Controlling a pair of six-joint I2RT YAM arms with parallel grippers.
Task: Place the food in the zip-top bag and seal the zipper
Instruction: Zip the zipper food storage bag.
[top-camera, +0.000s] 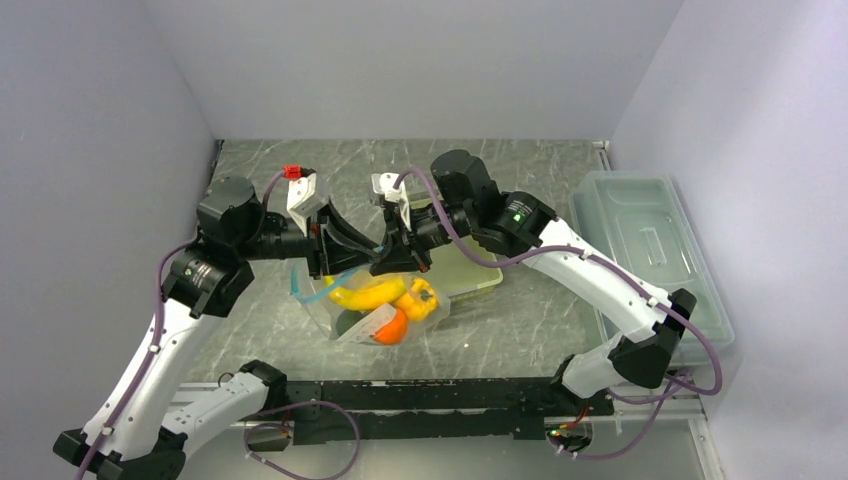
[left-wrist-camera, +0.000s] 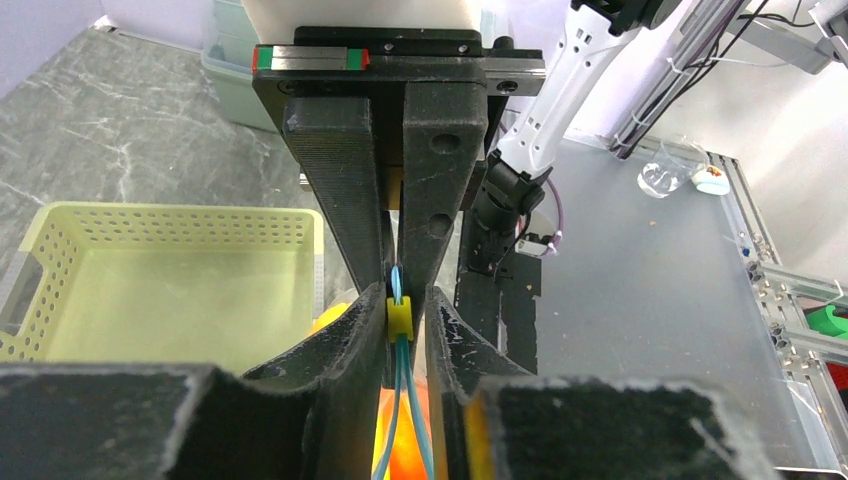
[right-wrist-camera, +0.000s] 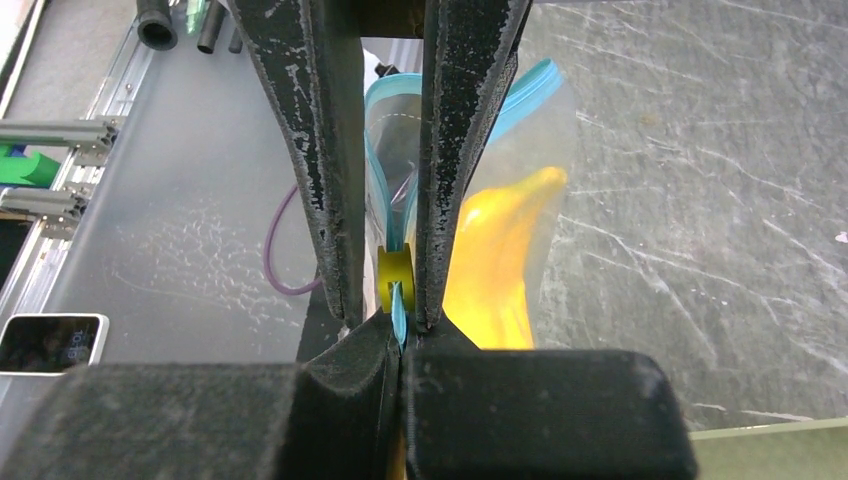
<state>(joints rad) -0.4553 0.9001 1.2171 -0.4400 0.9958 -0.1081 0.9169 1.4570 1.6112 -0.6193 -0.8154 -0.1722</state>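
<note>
The clear zip-top bag hangs between both grippers just above the table. Inside it are a yellow banana, a yellow-orange pepper and an orange-red round fruit. The green ball is not clearly visible. The light-blue zipper runs along the bag's mouth. My right gripper is shut on the zipper strip. My left gripper faces it, closing round the zipper's yellow slider. The two zipper strips stand apart below the slider. In the top view the left gripper and right gripper meet tip to tip.
The pale yellow-green perforated basket sits just behind the bag, also in the left wrist view. A large clear lidded box stands along the right wall. Grey walls close in left, back and right.
</note>
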